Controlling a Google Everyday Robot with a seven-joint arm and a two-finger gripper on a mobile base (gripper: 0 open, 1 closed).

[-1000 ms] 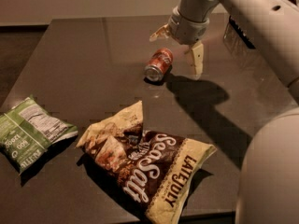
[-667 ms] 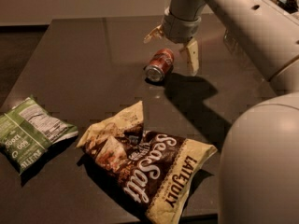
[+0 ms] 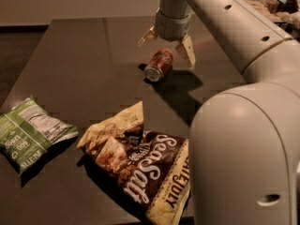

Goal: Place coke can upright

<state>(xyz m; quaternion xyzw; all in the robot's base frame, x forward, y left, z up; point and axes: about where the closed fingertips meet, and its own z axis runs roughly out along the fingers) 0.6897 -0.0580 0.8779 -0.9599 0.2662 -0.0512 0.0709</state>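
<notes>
Coke can [image 3: 158,64] on its side, my gripper [image 3: 168,43] open just beyond it.
It lies on the dark table [image 3: 70,55], at 12 o'clock from the brown chip bag [image 3: 150,172]. My fingers are spread wide at the can's 12 o'clock. If I close off-centre, I expect the round body to roll toward 10 or 4 o'clock or squirt free.

Scene is dim, with a warm brownish cast throughout. Light comes from above and the far side, so shadows fall toward the viewer. The hand [image 3: 166,52], spread open just above the can [image 3: 158,64], and the arm [image 3: 220,18] throw a hard dark shadow on the counter [image 3: 70,78], right of the can. Dark shadows edge the near sides of the green bag [image 3: 28,137] and brown bag [image 3: 145,172]. A faint sheen lies on the far counter. The arm shell is the brightest surface.
</notes>
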